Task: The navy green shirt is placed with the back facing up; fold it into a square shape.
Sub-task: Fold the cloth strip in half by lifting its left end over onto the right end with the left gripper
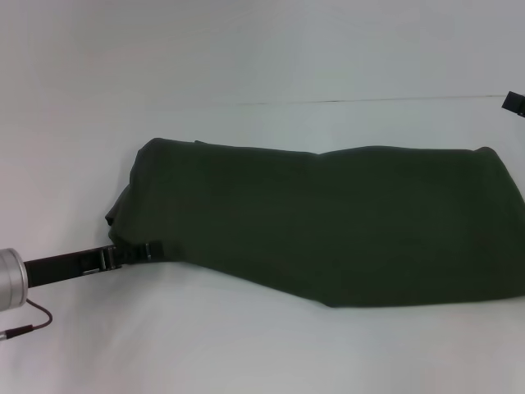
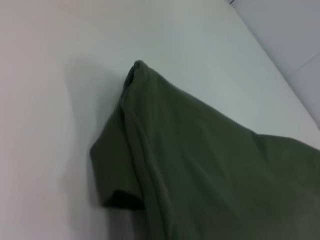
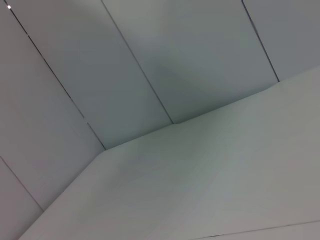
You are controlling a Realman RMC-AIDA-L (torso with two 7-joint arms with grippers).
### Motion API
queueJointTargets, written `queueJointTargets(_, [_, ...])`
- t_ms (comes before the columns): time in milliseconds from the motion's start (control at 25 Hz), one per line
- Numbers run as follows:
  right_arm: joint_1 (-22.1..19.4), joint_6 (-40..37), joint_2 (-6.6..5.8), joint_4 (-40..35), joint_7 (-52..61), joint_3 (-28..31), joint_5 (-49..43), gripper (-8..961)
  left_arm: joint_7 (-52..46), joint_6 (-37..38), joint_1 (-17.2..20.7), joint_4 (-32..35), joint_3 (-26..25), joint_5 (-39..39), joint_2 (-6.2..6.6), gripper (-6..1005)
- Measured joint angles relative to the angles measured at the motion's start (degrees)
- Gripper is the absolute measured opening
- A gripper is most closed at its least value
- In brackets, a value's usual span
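left gripper (image 1: 152, 249) met the near-left edge of the navy green shirt (image 1: 328, 222) on the white table (image 1: 246, 353)

the shirt lay already folded into a long band, stretching away from the left jaws toward the table's right edge; whether those jaws gripped the cloth could not be told. the right gripper (image 1: 514, 102) sat well apart at the far right, barely in view, jaws unreadable
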Motion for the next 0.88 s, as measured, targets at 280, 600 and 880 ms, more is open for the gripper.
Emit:
queueJointTargets(280, [0.0,-0.1,0.0,0.0,0.0,0.0,0.0,871,-0.3,-0.2,0.1,0.4,-0.6,0.4,0.07,770])
queueJointTargets(600, [0.2,-0.1,0.0,0.0,0.0,0.0,0.0,871,-0.4,-2.7,-0.7,0.4,-0.4,0.4,0.15,771])
queueJointTargets(880, [0.3,-0.1,0.0,0.0,0.5,0.1,0.0,870,-0.4,-5.0,-1.9,0.1,-0.2,0.4,0.02,770])
